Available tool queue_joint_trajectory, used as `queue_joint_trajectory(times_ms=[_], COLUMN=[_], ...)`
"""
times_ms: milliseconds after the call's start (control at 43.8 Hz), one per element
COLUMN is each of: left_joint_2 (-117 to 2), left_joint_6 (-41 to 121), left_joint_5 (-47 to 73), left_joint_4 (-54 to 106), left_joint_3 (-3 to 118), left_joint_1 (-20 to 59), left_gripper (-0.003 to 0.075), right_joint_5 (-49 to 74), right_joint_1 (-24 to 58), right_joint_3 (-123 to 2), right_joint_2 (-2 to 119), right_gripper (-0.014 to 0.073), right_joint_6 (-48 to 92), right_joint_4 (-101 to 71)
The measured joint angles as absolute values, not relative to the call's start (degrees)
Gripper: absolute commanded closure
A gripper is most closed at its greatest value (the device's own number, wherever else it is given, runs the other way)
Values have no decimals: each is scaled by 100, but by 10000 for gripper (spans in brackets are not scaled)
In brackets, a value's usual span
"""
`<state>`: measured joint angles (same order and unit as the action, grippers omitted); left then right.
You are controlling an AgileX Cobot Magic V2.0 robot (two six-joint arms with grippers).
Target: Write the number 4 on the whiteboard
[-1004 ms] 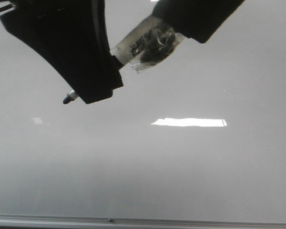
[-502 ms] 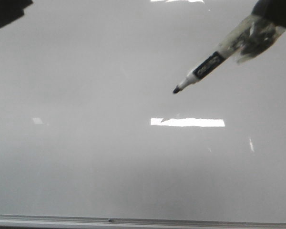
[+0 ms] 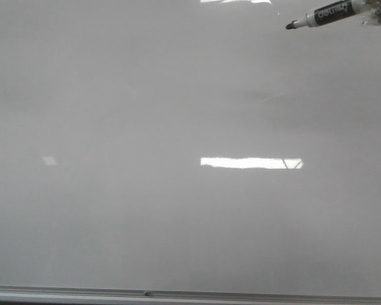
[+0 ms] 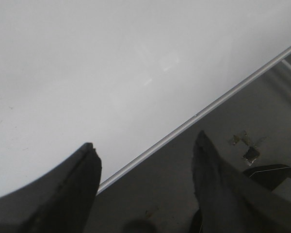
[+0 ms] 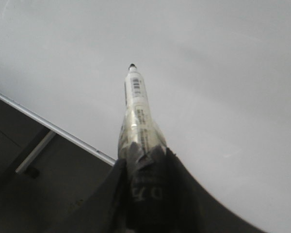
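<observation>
The whiteboard (image 3: 178, 210) fills the front view, glossy and pale grey, with a thin silver bottom frame (image 3: 178, 295). No number 4 or any drawn line shows on it. A black-tipped marker (image 3: 327, 13) pokes in at the top right corner, tip toward the left. In the right wrist view my right gripper (image 5: 145, 160) is shut on the marker (image 5: 136, 104), whose tip points at the board (image 5: 208, 73). In the left wrist view my left gripper (image 4: 145, 145) is open and empty beside the board's bottom frame (image 4: 199, 115). Neither gripper shows in the front view.
Bright light reflections (image 3: 251, 162) lie across the board's middle. Below the board's frame, a dark floor or base (image 4: 184, 184) shows in the left wrist view, with metal supports (image 5: 36, 150) in the right wrist view.
The left arm has left the front view at the upper left. The marker has moved up and to the right, and only its front end shows at the top right corner.
</observation>
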<state>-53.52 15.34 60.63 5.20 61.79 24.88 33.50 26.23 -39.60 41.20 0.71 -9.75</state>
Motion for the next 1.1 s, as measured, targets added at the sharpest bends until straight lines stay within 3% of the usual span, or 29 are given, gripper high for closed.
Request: queue_joint_trajectory(times_ms=[434, 1096], left_joint_2=[-5352, -5352], left_joint_6=[1534, 1525], left_joint_5=[5977, 5899], left_joint_4=[520, 520], left_joint_3=[6169, 6169], left_joint_1=[2488, 2488], left_gripper=[310, 311], right_joint_5=[2182, 1526], right_joint_1=[1904, 1901], right_joint_3=[-4104, -5066], right_joint_2=[5301, 6857], right_gripper=[660, 662], right_joint_6=[0, 0], right_joint_4=[-975, -975])
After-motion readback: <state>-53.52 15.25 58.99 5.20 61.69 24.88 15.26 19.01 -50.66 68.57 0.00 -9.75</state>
